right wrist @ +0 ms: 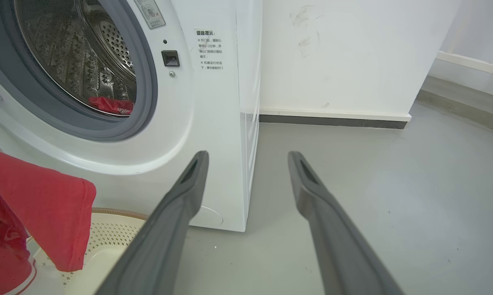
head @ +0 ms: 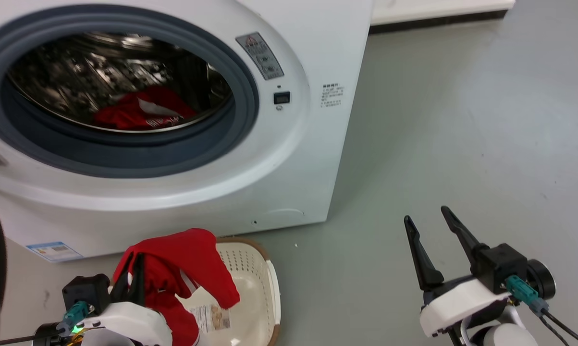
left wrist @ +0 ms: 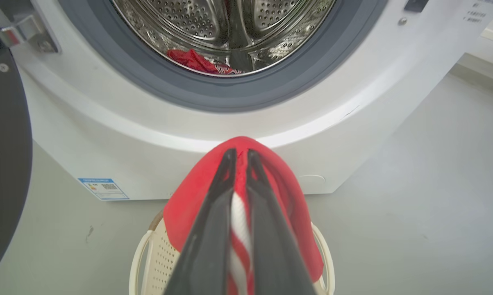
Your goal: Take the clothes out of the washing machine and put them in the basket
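Red knit cloth, soft and limp, drapes over our left gripper (left wrist: 239, 152). Its two long dark fingers are pressed almost together on a fold of the red garment (head: 183, 259), and a red-and-white striped band shows in the thin gap between them. We hold it low in front of the washing machine (head: 313, 144), above the basket (head: 273, 288) that stands just before the machine's lower front panel.

We judge that we are at the drop step for this piece. The next move calls for parting the fingers so the cloth falls into the hollow. Lowering a little first may help, since a loose flap could catch on the brown rim. After that comes a reach back into the machine, where the second garment (head: 140, 113) lies crumpled at the bottom of the drum (head: 77, 57).

Our right gripper (head: 425, 215) hangs off the machine's right side over the grey floor (head: 461, 120), fingers spread wide and holding nothing.

The basket is cream plastic, oval, with perforated walls and a paper label (head: 212, 317) on its bottom. The drum is shiny steel, dotted with holes and ribbed. A smooth grey rubber ring (head: 125, 158) circles the porthole, set in the machine's glossy, gently curved white front.
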`<state>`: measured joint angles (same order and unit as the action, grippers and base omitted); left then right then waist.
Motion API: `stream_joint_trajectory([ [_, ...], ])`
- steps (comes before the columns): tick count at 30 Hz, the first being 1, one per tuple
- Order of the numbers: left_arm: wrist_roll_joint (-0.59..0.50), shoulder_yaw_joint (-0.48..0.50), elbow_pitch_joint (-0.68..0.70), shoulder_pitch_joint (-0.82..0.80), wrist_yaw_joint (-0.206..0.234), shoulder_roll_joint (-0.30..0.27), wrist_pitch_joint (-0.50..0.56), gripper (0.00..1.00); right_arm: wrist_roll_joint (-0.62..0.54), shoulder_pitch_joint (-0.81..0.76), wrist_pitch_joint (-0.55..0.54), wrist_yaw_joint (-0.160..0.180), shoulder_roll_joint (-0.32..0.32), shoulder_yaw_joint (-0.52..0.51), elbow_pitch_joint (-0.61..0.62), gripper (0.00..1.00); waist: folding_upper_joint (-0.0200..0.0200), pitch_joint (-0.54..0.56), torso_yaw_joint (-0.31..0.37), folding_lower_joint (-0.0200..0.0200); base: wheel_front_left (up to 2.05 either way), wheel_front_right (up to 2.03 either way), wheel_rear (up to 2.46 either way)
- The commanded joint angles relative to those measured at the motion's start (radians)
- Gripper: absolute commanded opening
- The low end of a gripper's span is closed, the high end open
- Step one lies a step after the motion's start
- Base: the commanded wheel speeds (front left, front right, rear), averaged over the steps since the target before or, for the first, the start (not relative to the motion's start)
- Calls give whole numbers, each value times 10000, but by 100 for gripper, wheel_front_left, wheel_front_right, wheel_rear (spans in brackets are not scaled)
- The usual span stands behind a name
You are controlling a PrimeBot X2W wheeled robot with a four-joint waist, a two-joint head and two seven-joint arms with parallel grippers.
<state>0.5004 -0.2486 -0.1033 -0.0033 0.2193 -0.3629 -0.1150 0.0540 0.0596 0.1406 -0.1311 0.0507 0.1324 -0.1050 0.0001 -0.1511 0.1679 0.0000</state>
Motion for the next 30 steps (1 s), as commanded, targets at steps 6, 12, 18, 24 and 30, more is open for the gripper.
stream_joint_trajectory([
  [6,218,122,-1852,-992,-460,92,-529,0,37,665,244,8,-11,282,137,100,-1,-1402,661,0,0,0,0],
  [12,314,179,-3156,-1664,-723,134,-812,0,45,1058,367,7,-13,554,50,100,-1,-2043,1174,0,0,0,0],
  [18,259,167,-4864,-2587,-1007,15,-986,0,308,1452,607,7,-11,822,117,100,-1,-2912,1759,0,0,0,0],
  [24,314,164,-6703,-3637,-1302,-131,-948,0,631,1771,824,7,-15,1006,113,100,-1,-3889,2165,0,0,0,0],
  [30,459,267,-8400,-4533,-1522,-223,-1023,0,868,2048,1030,7,-15,1185,63,100,-1,-4835,2403,0,0,0,0],
])
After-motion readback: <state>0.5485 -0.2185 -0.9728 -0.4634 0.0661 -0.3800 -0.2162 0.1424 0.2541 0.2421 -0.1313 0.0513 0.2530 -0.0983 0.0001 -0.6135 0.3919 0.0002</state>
